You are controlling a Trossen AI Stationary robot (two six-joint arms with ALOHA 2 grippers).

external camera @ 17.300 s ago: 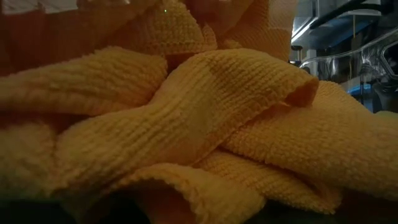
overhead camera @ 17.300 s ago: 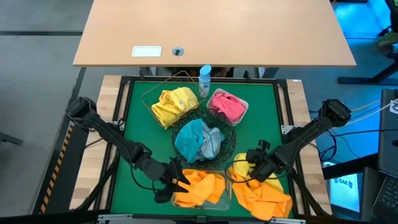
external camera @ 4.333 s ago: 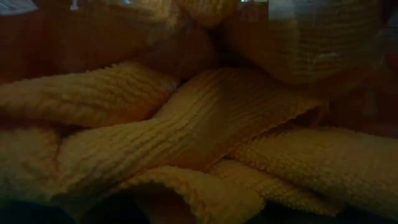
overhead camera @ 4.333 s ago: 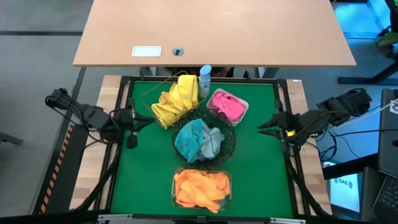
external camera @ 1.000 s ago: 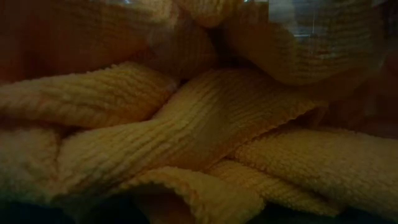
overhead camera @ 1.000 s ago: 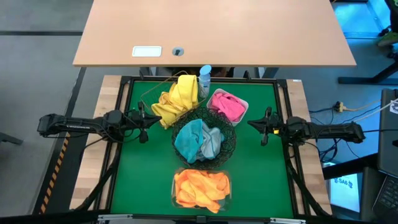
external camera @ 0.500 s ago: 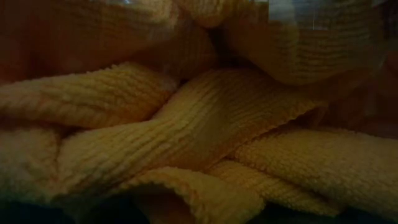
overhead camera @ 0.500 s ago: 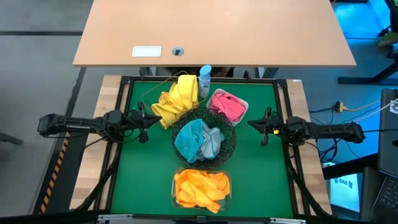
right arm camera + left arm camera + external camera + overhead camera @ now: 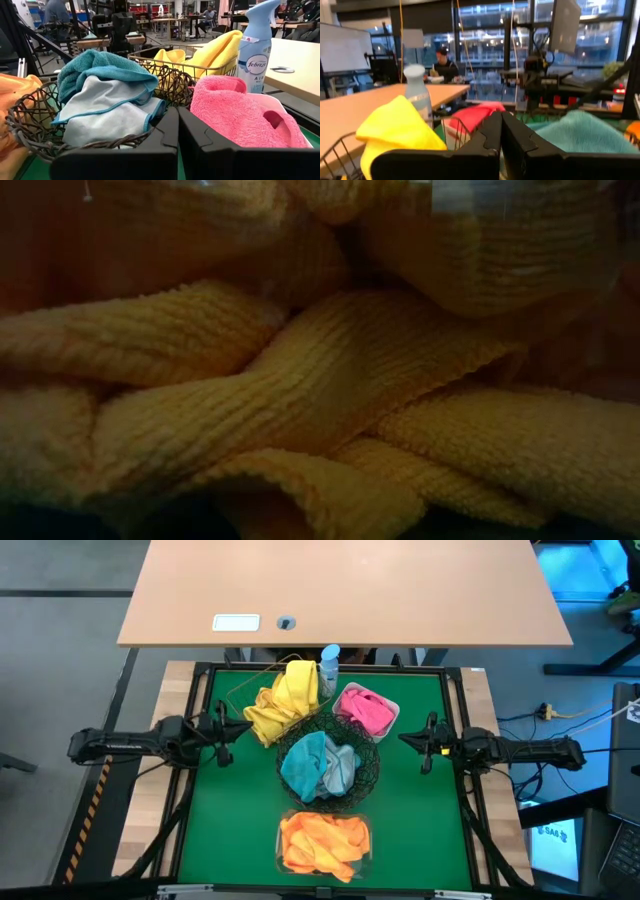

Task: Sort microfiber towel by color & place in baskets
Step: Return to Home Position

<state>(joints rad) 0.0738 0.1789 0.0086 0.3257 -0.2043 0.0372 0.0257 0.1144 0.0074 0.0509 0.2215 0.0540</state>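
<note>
Green tabletop (image 9: pixel 230 830) from above, with four baskets clustered at centre. The bowl (image 9: pixel 366 780), in the middle, holds the teal and grey towels (image 9: pixel 320 765). The copper basket (image 9: pixel 240 690), far left, holds the yellow towels (image 9: pixel 285 700). The tray (image 9: pixel 392 705), far right, holds the pink towel (image 9: pixel 365 710). The tub (image 9: pixel 367 840), nearest, holds the orange towels (image 9: pixel 322 842), whose folds fill the low view. No towel lies loose on the mat. The left claw (image 9: pixel 236 725) and right claw (image 9: pixel 408 739) sit at opposite sides, pointing inward, fingers pressed together and holding nothing. A bottle (image 9: pixel 329 665) stands at the far edge. Sorting appears complete and the arms are parking; the next move calls for no grasp, only settling clear of the baskets.
</note>
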